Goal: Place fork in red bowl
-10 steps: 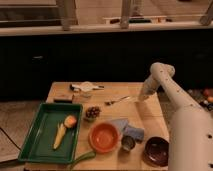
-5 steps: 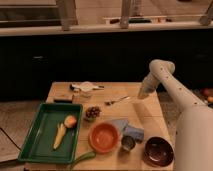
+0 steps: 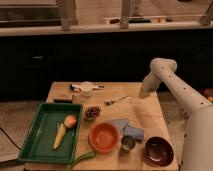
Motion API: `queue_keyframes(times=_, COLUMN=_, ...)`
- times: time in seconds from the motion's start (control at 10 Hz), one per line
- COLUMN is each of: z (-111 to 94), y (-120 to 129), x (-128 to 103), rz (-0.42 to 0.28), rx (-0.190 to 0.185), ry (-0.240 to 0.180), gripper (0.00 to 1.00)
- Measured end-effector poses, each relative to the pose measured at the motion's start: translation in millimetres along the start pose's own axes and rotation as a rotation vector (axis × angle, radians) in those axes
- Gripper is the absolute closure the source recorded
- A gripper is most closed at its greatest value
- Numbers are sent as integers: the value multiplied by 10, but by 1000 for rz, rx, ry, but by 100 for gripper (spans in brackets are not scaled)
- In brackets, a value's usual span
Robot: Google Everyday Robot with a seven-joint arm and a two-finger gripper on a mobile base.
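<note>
Since the fork [image 3: 117, 100] lies flat on the desk [image 3: 150, 114] and not in my grasp, I judge the pick to be still ahead. My gripper [image 3: 144, 93] hangs low over the desk at 3 o'clock from the fork, just beside its handle end, and holds nothing; whether it is wide or narrow I cannot tell. The fork sits toward the far middle of the desk, slanted, well apart from the red bowl [image 3: 104, 137], which stands at about 6 o'clock from it near the front edge and looks empty.

The next move calls for sliding toward 9 o'clock until I am over the handle, coming down flat to the wood, and closing on thin, shiny metal that could slip or skate away. After lifting, I would carry it toward 6 o'clock, passing the small dish of dark bits [image 3: 92, 112] and the blue cloth [image 3: 126, 128], and keep away from the dark bowl [image 3: 159, 151] at 4 o'clock.
</note>
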Motion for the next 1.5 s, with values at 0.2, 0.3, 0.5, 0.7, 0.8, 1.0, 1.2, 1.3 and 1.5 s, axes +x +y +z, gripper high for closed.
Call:
queue_keyframes(times=0.2, z=-75, y=72, x=-16, rz=-17, rx=5, ry=6, gripper=93)
queue_keyframes(times=0.3, z=-100, y=100, x=-32, rz=-24, rx=7, ry=9, gripper=92)
queue_keyframes(times=0.5, z=-160, y=202, x=-66, rz=-40, rx=10, ry=17, gripper=85)
queue_keyframes(times=0.7, z=-198, y=257, x=-84, rz=-48, rx=13, ry=25, gripper=86)
queue_keyframes(times=0.8, z=-214, y=286, x=-139, rz=-60, rx=12, ry=24, gripper=87)
queue_keyframes(times=1.0, z=-282, y=379, x=-92, rz=-65, rx=14, ry=31, gripper=95)
queue_keyframes(times=1.2, z=-321, y=442, x=-108, rz=-79, rx=12, ry=34, gripper=90)
queue_keyframes(times=1.3, z=-331, y=474, x=-127, rz=-88, rx=12, ry=34, gripper=90)
queue_keyframes(times=1.5, z=-382, y=582, x=-132, rz=-96, rx=14, ry=38, gripper=90)
